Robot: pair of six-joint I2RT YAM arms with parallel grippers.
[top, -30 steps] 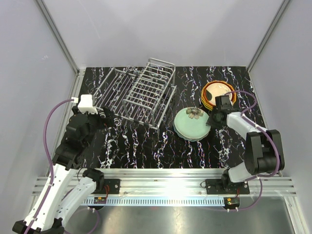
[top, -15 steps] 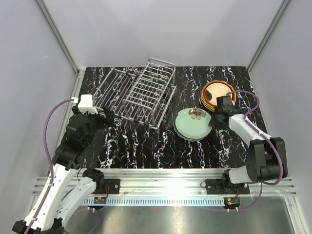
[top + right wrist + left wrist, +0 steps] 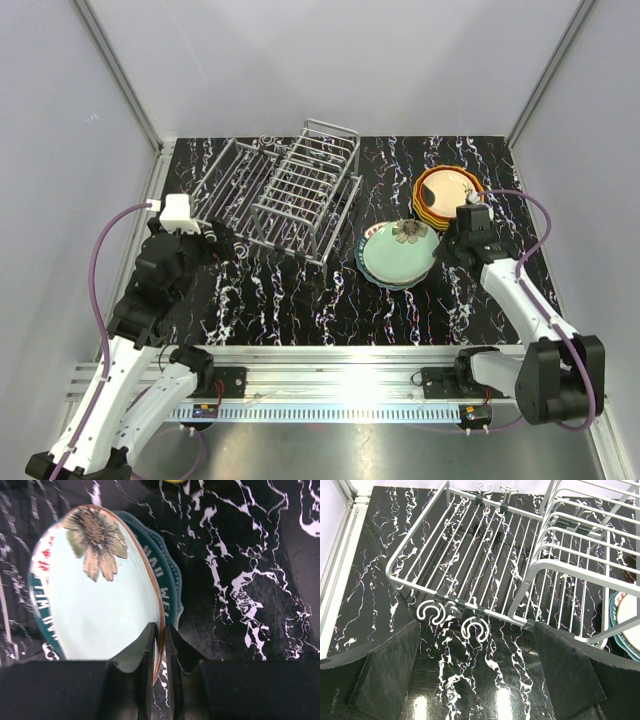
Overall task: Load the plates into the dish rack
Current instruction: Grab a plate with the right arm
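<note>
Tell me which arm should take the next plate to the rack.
Right. The right gripper pinches the rim of the mint green plate, tilting it off the dark teal plate. The left gripper hangs open beside the dish rack, holding nothing.

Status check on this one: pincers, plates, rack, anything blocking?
Left pincer open, by the silver wire dish rack. Right pincer shut on rim of the mint green round flower-print plate. Rack holds no plates; no obstacle seen between.

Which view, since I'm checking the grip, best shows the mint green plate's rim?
Right wrist: the right gripper clamps the mint green plate at its rim, close up. Top external shows the plate small; left wrist only a sliver.
</note>
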